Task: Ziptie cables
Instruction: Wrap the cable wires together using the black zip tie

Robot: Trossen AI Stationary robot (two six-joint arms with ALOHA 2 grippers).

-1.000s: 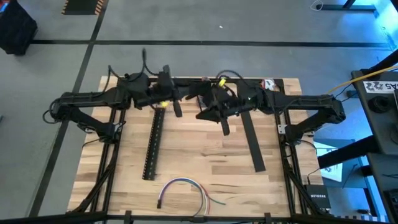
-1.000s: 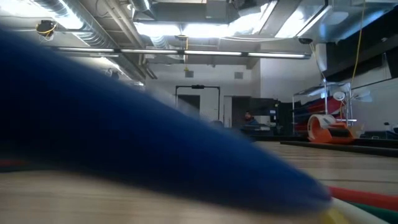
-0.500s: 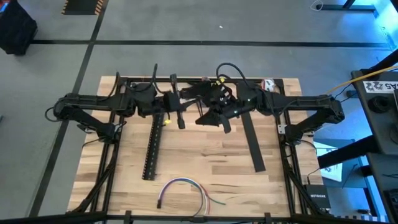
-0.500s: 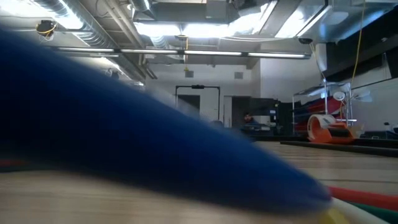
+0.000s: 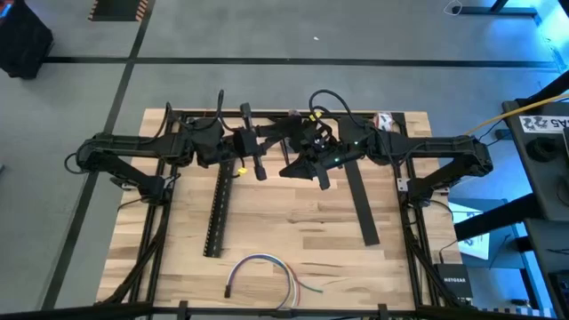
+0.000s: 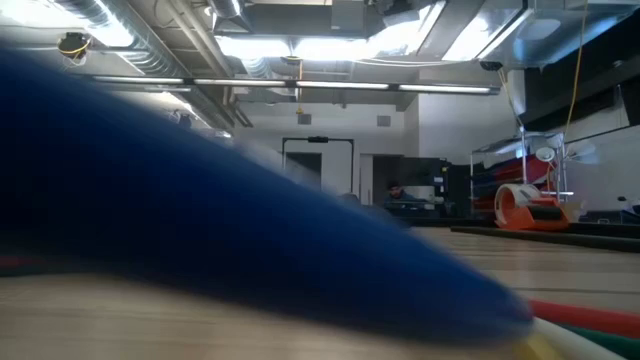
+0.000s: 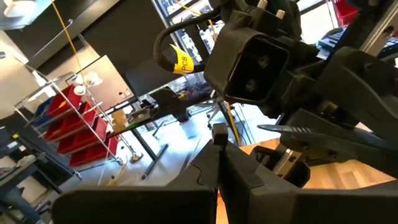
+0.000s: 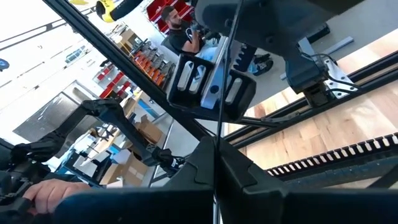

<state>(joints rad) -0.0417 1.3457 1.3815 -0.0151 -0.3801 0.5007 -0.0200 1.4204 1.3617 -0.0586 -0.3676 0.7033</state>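
The cables [image 5: 262, 271] lie curled on the table [image 5: 293, 222] at its 6 o'clock edge. Both arms hang over the 12 o'clock side. The left end effector [image 5: 258, 169] and right end effector [image 5: 322, 180] are pressed together, seemingly holding nothing.

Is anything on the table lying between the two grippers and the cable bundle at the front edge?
Nothing visible blocks it. The cables lie alone near the front edge; the left gripper and right gripper hover shut at the back, with bare wood between.
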